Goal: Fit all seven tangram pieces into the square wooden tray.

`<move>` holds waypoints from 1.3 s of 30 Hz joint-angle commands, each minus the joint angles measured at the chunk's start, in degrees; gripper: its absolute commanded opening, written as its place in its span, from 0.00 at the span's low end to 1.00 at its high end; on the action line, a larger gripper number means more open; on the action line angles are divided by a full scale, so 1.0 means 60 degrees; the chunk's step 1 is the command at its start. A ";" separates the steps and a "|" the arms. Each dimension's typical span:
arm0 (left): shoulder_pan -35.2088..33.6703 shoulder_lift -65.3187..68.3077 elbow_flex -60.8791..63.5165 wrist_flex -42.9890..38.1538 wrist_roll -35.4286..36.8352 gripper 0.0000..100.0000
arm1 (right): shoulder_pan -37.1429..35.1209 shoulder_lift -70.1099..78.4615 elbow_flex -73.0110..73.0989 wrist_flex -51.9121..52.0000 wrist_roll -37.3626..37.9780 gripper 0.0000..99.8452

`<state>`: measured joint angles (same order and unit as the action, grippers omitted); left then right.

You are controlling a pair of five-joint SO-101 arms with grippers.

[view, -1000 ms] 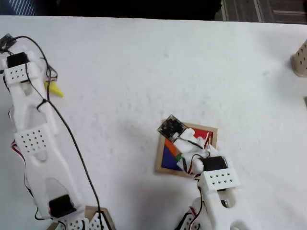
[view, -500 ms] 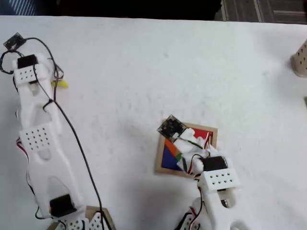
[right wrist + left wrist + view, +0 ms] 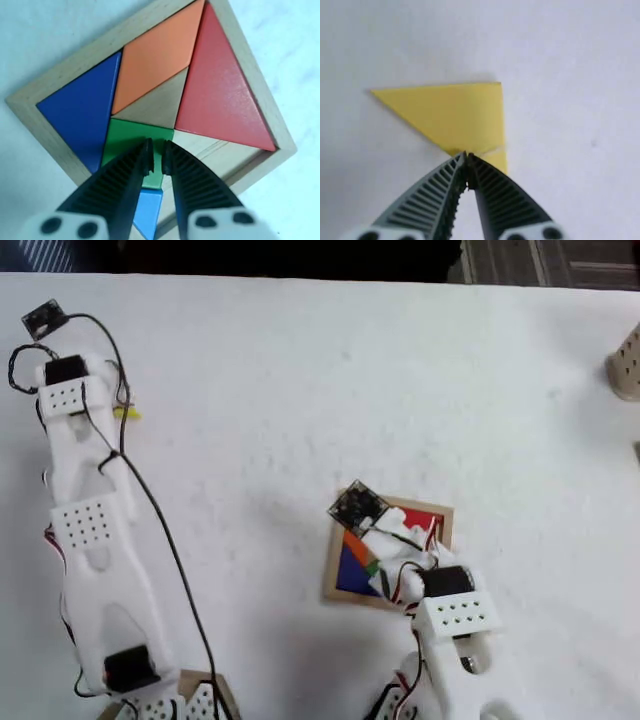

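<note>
While the white surface [image 3: 300, 370] carries both arms, the square wooden tray [image 3: 329, 570] sits at about 4 o'clock from the flat yellow triangle piece [image 3: 128, 413]. The two are well apart, so the left arm is much the nearer to that piece. The right hand [image 3: 156, 150] hangs over the tray's green square piece [image 3: 125, 140], clenched almost tight on nothing. The left hand [image 3: 466, 159] is clenched, grasping nothing, its tips meeting at the triangle's long slanted edge. Bare wood shows in the tray, so this piece probably has to travel toward 4 o'clock.
</note>
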<state>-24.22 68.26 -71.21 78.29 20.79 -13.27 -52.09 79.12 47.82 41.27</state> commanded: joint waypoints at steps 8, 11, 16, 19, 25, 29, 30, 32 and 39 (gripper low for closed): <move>-0.0212 -0.0051 -0.3429 0.0967 0.1465 0.25 | -0.0037 -0.0081 -0.0029 0.0110 0.0088 0.04; -0.0154 -0.0081 -0.2242 0.0029 0.1495 0.25 | -0.0007 -0.0081 -0.0029 0.0110 0.0088 0.04; -0.0242 -0.0081 -0.0322 -0.1070 0.1011 0.16 | -0.0022 -0.0081 -0.0029 0.0110 0.0088 0.04; -0.0212 -0.0081 0.0293 -0.1070 0.0542 0.11 | -0.0037 -0.0081 -0.0029 0.0110 0.0088 0.04; -0.0271 -0.0154 0.0425 0.1011 0.0469 0.09 | -0.0037 -0.0081 -0.0015 0.0110 0.0322 0.04; -0.0271 -0.0139 0.0425 0.2579 0.0469 0.09 | -0.0037 -0.0081 -0.0015 0.0110 0.0337 0.04; -0.0271 -0.0125 0.0425 0.2916 0.0469 0.09 | -0.0037 -0.0081 -0.0015 0.0110 0.0337 0.04; -0.0344 -0.0168 0.0425 0.3473 0.0454 0.09 | -0.0037 -0.0081 -0.0015 0.0110 0.0337 0.04; -0.0725 -0.0535 0.0454 0.4029 -0.0733 0.02 | -0.0037 -0.0081 -0.0015 0.0110 0.0337 0.04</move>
<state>-25.89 68.09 -68.48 100.44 19.03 -13.27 -52.00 79.12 47.82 42.51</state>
